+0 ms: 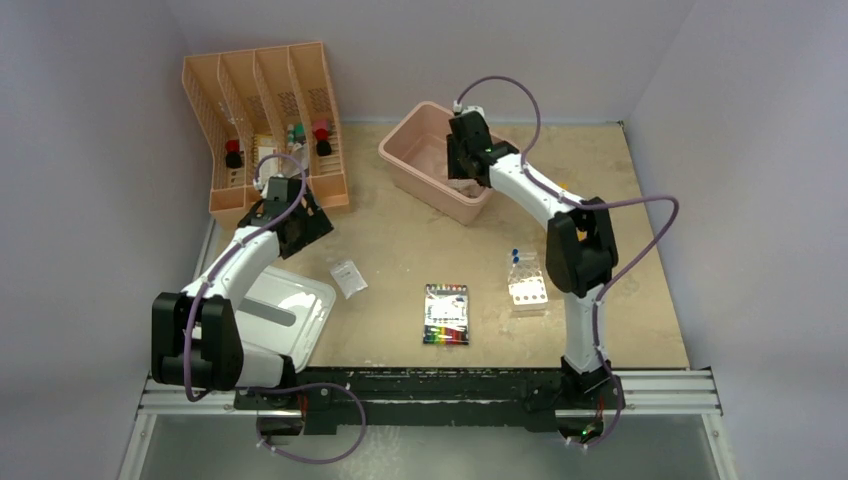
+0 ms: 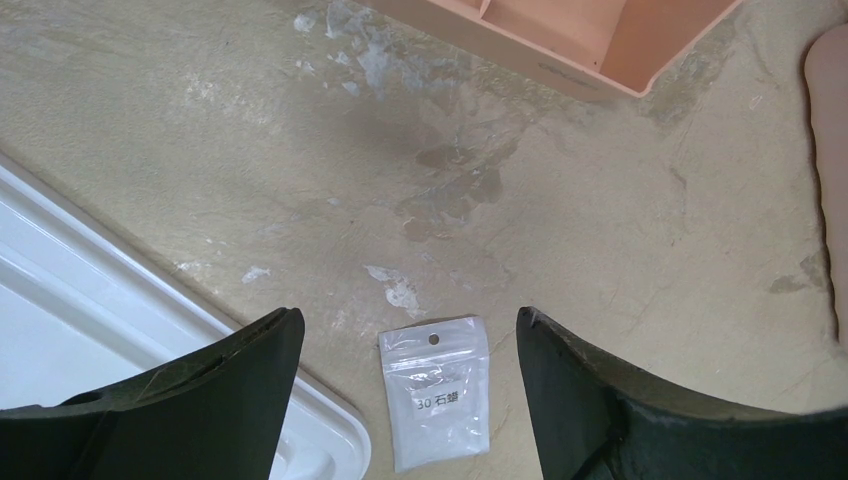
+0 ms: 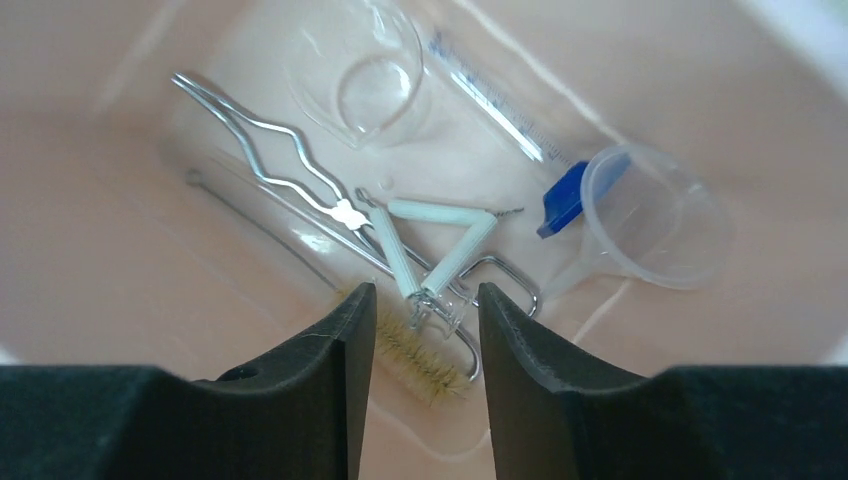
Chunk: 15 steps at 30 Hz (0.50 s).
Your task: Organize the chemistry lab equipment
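Two blue-capped tubes (image 1: 516, 260) — one clear tube rack (image 1: 527, 291)

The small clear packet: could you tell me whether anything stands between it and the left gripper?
Nothing visible does. The small clear packet lies flat below the open jaws of the left gripper; the white tray sits beside it, apart.

Soft, even overhead light; shadows are faint. The top view is clear, its walls (image 1: 60, 150) greying toward the corners. Around the left gripper (image 2: 407, 320), the near black fingers (image 2: 180, 410) are slightly soft; the packet (image 2: 437, 405) between them shows mild sheen. Ahead of the right gripper (image 3: 425, 290), the pink bin (image 3: 90, 180) looks washed-out and the beaker (image 3: 365, 85) blurs.
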### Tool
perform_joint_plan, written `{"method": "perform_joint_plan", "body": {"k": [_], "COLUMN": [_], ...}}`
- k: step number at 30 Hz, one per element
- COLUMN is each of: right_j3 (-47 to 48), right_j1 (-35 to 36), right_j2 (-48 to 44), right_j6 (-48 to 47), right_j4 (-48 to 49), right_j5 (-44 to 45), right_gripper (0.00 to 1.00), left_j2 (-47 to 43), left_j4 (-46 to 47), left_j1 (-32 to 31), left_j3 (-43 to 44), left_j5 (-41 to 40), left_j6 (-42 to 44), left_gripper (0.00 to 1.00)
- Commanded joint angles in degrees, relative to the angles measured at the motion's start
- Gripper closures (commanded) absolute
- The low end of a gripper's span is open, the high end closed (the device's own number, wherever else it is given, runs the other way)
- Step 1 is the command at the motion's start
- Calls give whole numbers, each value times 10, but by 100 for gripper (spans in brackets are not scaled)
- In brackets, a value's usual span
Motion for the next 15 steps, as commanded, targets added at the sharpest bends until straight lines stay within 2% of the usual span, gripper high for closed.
{"method": "perform_joint_plan", "body": {"k": [1,7,15], "right_j3": [30,17,-26], "right_j1": [7,69,171], "right_j2": [-87,-127,-112], "right_j6": [-19,-66,-63], "right_j4": [37,52,89], "right_j5": [-17,-20,-114], "right_gripper": [54,48,45], "left_j2": [-12,-15,-6], "left_j4": [-1,-3,7], "left_j1": [-6,-6,-6], "left_j3": [-9,-30,-52], "left_j5": [-13,6,34], "left_j6": [5,-5,-13], "left_gripper": [23,26,27]}}
